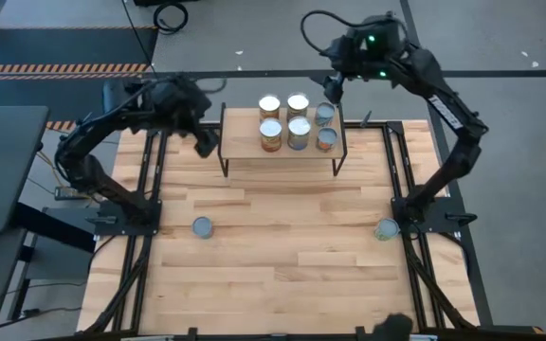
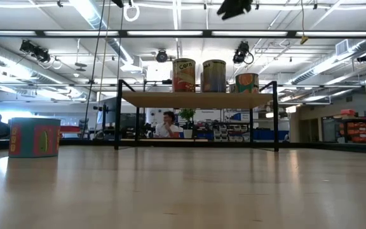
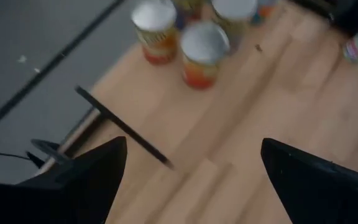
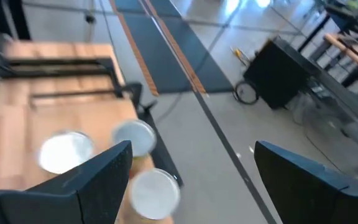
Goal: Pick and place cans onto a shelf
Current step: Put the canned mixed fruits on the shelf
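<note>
Two cans are seen on the tabletop, well in front of the shelf. Six cans are grouped on the shelf's board. The left gripper is held beside the shelf's left end, fingers spread wide and empty. The right gripper is poised behind the shelf's right end, spread wide, nothing held.

Light-wood shelf on black legs, silver-topped cans on it with orange labels, blue-grey can before shelf, green-labelled can before shelf
</note>
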You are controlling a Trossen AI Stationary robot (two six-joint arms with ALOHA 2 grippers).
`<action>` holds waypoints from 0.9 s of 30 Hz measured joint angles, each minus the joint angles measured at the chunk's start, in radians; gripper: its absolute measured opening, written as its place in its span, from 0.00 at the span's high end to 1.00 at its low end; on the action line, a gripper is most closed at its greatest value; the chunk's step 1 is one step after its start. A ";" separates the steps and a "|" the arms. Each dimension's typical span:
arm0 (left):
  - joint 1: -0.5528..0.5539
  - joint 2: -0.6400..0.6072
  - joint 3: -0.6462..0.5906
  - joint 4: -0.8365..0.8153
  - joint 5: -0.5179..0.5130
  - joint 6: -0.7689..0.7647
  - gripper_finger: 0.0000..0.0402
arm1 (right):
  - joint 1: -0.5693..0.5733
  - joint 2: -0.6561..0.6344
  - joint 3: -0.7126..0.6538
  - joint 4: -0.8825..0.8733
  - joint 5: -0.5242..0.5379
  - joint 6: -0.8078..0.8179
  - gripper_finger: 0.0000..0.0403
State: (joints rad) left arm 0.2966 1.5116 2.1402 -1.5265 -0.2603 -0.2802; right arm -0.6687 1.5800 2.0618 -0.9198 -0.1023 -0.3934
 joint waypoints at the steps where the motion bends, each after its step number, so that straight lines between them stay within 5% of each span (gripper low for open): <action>1: -0.015 -0.013 -0.022 -0.005 0.006 -0.013 0.06 | 0.011 -0.014 0.000 -0.004 -0.003 0.007 0.14; 11: -0.194 -0.378 -0.668 0.261 -0.002 -0.333 0.06 | 0.175 -0.097 0.000 -0.010 0.012 0.157 0.14; 16: -0.350 -0.456 -0.929 0.292 0.016 -0.517 0.08 | 0.254 -0.121 0.000 -0.025 0.057 0.283 0.14; 22: -0.549 -0.444 -1.147 0.378 0.021 -0.538 0.11 | 0.370 -0.140 0.000 -0.094 0.108 0.375 0.14; 27: -0.666 -0.473 -1.215 0.398 0.050 -0.557 0.11 | 0.442 -0.141 0.000 -0.140 0.170 0.396 0.14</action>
State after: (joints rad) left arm -0.3698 1.0383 0.9253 -1.1289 -0.2108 -0.8374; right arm -0.2266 1.4391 2.0617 -1.0595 0.0673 0.0027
